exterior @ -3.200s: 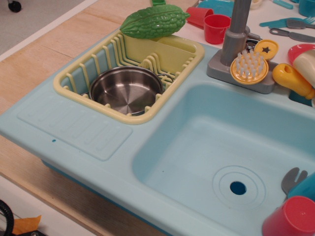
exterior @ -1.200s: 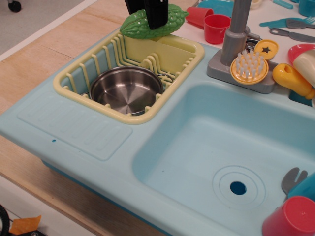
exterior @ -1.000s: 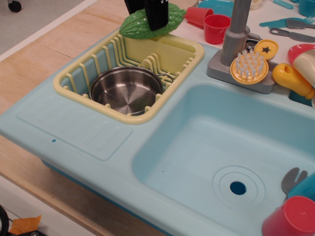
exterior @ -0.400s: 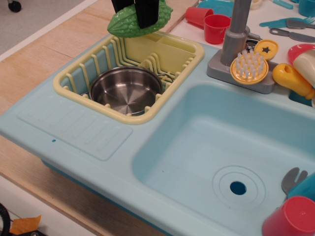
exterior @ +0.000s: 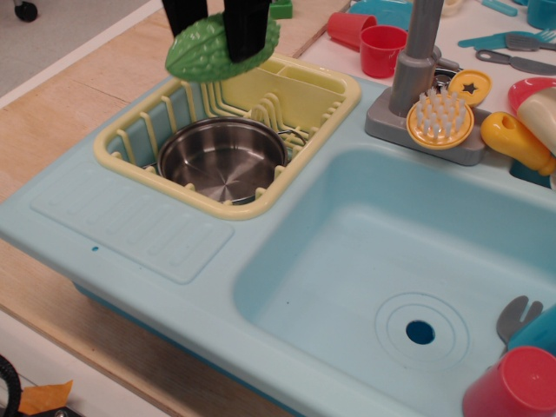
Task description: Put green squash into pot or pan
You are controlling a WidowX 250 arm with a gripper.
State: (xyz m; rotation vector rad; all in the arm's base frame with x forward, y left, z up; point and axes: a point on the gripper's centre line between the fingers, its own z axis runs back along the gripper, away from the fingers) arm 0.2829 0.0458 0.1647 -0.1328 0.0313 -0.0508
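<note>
The green squash (exterior: 207,54) is a bumpy bright green toy gourd, held in the air above the far left of the pale yellow dish rack (exterior: 130,130). My gripper (exterior: 217,35) comes down from the top edge with black fingers (exterior: 246,26) shut on the squash, one on each side. The shiny steel pot (exterior: 222,161) sits empty in the near half of the rack, below and in front of the squash.
The light blue toy sink basin (exterior: 408,261) lies to the right, with a grey faucet (exterior: 419,52), a yellow brush (exterior: 440,117) and red cups (exterior: 380,48) behind it. A red cup (exterior: 512,387) stands at the bottom right. The wooden table (exterior: 52,122) lies to the left.
My gripper came down and shut on the squash at the rack's far edge, then lifted it and carried it left and toward the pot.
</note>
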